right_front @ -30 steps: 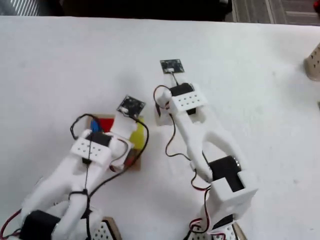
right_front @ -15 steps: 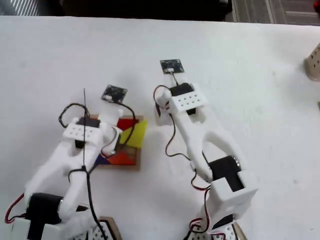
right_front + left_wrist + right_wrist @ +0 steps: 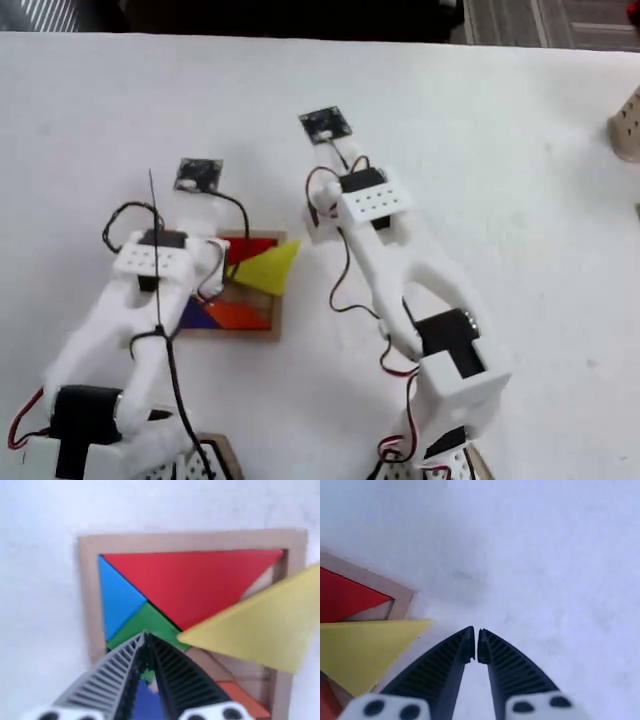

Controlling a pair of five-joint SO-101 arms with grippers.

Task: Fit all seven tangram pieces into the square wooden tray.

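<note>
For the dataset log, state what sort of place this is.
Probably a robotics lab workbench: white left arm and right arm with exposed wiring, a plain white table, a wooden tangram tray.

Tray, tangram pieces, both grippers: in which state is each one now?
wooden tray: partly filled, some bare wood showing.
red triangle: seated flat in the tray.
blue triangle: seated flat.
green piece: seated flat.
yellow triangle: not seated, lying askew across the tray's rim.
left gripper: shut, above the tray.
right gripper: shut, beside the yellow tip.
</note>
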